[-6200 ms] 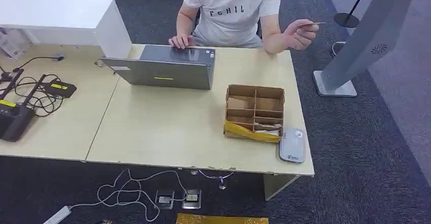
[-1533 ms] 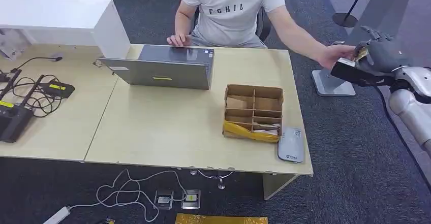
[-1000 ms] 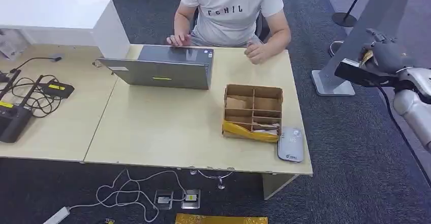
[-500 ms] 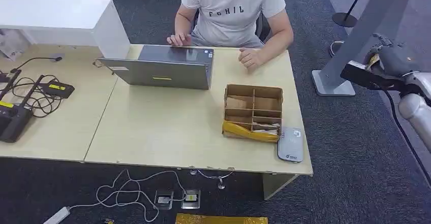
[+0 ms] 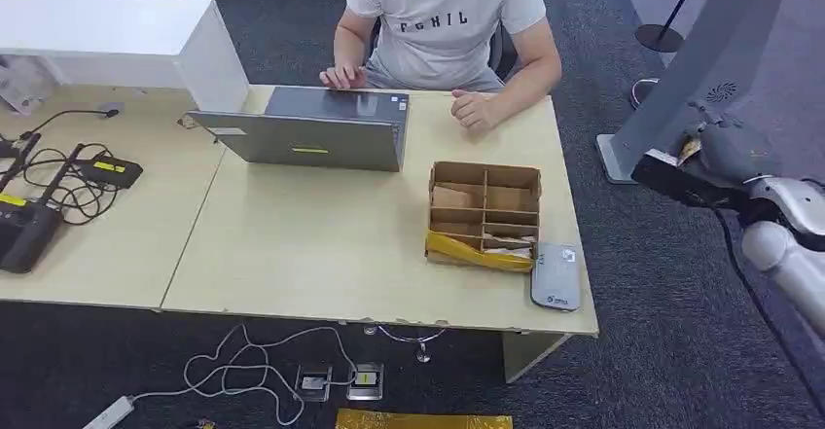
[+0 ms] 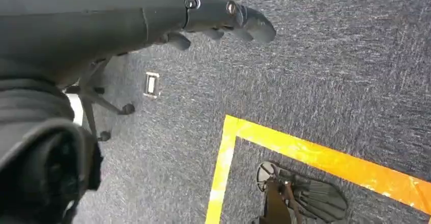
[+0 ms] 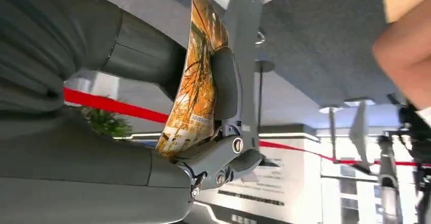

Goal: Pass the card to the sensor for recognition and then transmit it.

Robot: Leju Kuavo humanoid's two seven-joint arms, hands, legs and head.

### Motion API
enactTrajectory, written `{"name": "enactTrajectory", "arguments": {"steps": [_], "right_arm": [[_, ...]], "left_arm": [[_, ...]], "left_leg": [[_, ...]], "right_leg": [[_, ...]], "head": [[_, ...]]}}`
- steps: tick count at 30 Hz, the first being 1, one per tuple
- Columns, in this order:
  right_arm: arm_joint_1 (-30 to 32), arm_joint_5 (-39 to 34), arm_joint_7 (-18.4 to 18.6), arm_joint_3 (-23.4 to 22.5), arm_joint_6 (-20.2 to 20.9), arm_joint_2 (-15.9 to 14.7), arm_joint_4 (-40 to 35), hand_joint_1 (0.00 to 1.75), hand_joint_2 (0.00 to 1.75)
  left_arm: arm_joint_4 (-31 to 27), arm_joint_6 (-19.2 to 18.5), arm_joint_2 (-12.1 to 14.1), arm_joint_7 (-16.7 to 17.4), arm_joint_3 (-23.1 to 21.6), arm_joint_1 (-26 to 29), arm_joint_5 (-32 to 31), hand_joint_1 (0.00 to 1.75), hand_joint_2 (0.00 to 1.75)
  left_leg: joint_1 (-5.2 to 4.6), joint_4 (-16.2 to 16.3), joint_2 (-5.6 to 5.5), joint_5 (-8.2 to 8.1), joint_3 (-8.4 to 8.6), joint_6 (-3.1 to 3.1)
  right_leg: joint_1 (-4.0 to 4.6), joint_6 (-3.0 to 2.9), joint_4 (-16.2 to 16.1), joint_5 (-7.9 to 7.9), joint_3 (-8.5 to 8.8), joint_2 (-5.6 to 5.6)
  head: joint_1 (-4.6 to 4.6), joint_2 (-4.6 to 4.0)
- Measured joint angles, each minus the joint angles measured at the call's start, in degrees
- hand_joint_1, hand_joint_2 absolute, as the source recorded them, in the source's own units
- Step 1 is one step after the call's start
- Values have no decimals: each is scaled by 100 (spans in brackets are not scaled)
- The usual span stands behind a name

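On the left we see a router [image 5: 27, 227] and cables [image 5: 68, 178] on the desk [image 5: 292, 244], then a laptop [image 5: 309, 137] with a person [image 5: 443, 20] seated behind it, one hand on the laptop and the other resting on the desk edge. Further right stands a cardboard organizer [image 5: 486, 215], and just beside its near right corner lies the grey sensor [image 5: 557, 277], flat on the desk. Our left hand [image 6: 223, 18] hangs over the carpet, its fingers apart and holding nothing. Our right hand [image 5: 715, 152] is off the desk's right side, above the carpet and in front of a grey kiosk stand [image 5: 696, 69], well apart from the sensor. It pinches the card [image 7: 195, 82] between thumb and fingers [image 7: 226, 84]; the card stands on edge, its long axis running along the fingers and its free end pointing away from the palm. In the head view only a small yellow corner of it shows.
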Motion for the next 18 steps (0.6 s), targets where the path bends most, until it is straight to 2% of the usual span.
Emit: {"name": "enactTrajectory", "arguments": {"steps": [6, 18], "right_arm": [[585, 135, 258, -50, -26, -13, -810, 175, 175], [986, 328, 356, -109, 46, -88, -1670, 175, 175]], "left_arm": [[0, 79, 0, 61, 0, 2, 20, 0, 0], [0, 138, -2, 81, 0, 0, 15, 0, 0]], "left_leg": [[3, 0, -1, 0, -1, 0], [2, 0, 0, 0, 0, 0]], "right_leg": [[3, 0, 0, 0, 0, -1], [3, -1, -1, 0, 0, 0]], "head": [[0, 0], [-2, 2]]}}
